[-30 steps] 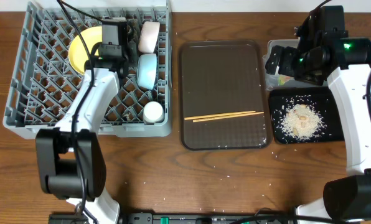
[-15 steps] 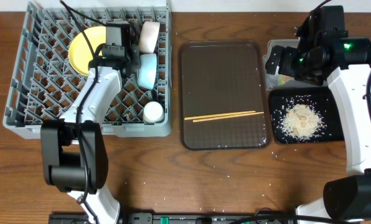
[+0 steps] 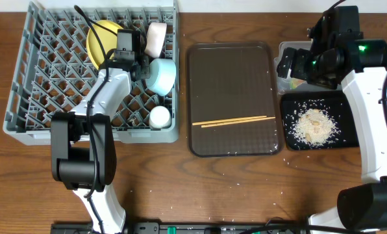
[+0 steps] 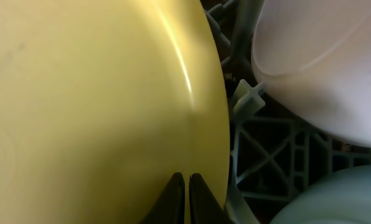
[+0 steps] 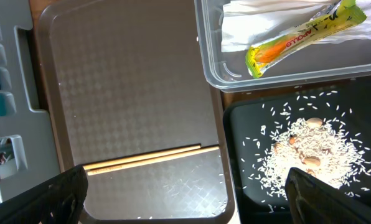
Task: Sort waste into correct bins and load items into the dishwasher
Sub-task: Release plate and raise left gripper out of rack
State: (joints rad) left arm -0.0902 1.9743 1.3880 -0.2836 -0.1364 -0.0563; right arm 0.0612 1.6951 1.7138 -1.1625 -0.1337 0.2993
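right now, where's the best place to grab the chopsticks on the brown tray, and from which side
Probably near the middle of the chopsticks, from straight above, with the jaws spanning both. They lie flat and close together on the brown tray, leaving no room to come in from the side. The open right gripper looks nearer.

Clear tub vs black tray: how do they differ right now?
The clear tub is see-through with taller walls; the black tray is opaque and shallow. The clear tub holds the snack wrapper lying on a white napkin; the black tray holds loose rice-like crumbs. Shared: both are rectangular and sit next to each other beside the brown serving tray.
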